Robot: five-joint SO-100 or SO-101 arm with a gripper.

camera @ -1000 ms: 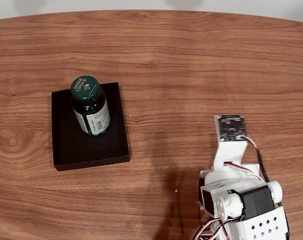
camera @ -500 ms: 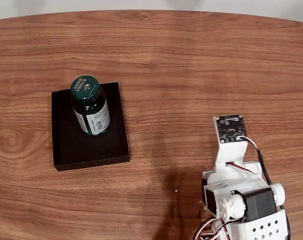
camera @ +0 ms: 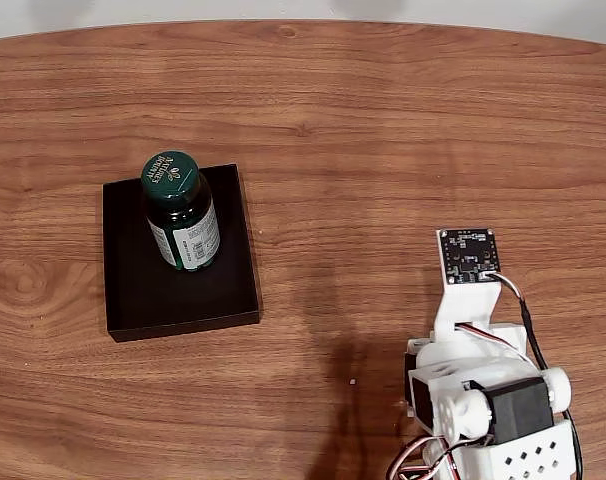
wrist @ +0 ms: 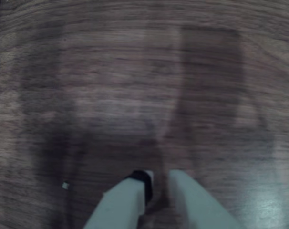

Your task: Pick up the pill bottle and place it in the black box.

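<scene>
The pill bottle (camera: 182, 212) stands upright inside the black box (camera: 133, 290), in the half of the box farther from the arm, its round cap facing up toward the fixed camera. Its long axis is vertical, leaning only as the lens angle makes it appear. It rests on the box floor with no wall visibly touching it.

In the fixed view, the arm (camera: 483, 400) sits well apart from the box, at the lower right of the surface (camera: 383, 120), folded back over its base. From the end effector, the bottle and box lie far off to the left and somewhat farther up the picture, with bare wood between.

In the wrist view, the end effector (wrist: 158, 179) points more forward than down, over bare wood grain. Its two pale fingers (wrist: 120, 200) come in from the bottom edge with their tips nearly together, leaving only a narrow slit. Nothing lies between them, and they grip nothing. The picture is blurred, so whether the tips actually meet is not certain; they appear all but closed. A small pale speck (wrist: 65, 185) lies on the wood to the left of the fingers, touching neither.

Judgement: the placement looks complete, since the bottle already sits within the box walls. No further reach toward it appears to be called for.
</scene>
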